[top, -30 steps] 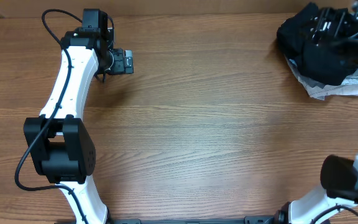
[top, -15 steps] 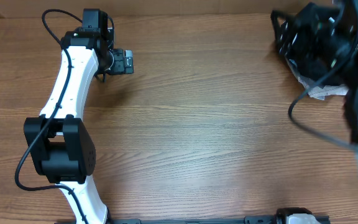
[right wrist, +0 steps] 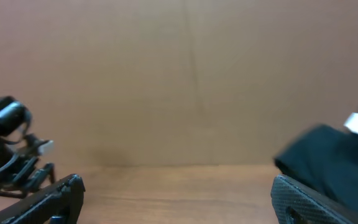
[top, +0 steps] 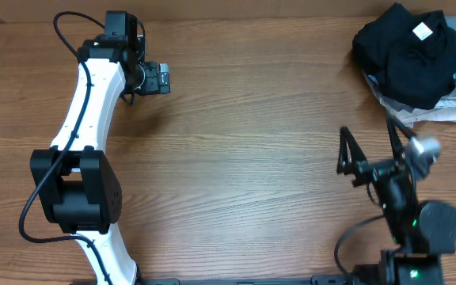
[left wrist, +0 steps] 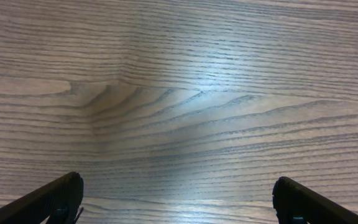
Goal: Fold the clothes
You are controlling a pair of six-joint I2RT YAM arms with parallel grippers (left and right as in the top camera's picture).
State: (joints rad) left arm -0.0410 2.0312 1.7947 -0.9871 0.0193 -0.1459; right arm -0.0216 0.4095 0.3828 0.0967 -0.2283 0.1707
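Observation:
The black T-shirt (top: pixel 412 54) lies bunched at the table's far right corner, its small white neck label (top: pixel 423 32) facing up. It also shows as a dark blurred mass in the right wrist view (right wrist: pixel 331 163). My right gripper (top: pixel 368 144) is open and empty near the lower right, well apart from the shirt; in its wrist view (right wrist: pixel 179 200) nothing sits between the fingers. My left gripper (top: pixel 158 77) is open and empty at the far left, over bare wood in its wrist view (left wrist: pixel 179 202).
Folded grey and white pieces (top: pixel 430 112) lie under the T-shirt. The wooden table (top: pixel 244 158) runs between the arms. A brown wall (right wrist: pixel 179 74) stands behind it. The left arm (right wrist: pixel 8 152) shows in the right wrist view.
My right arm has pulled away from the pile at the far right corner to the lower right, leaving the black T-shirt on the stack. The left arm has not moved.

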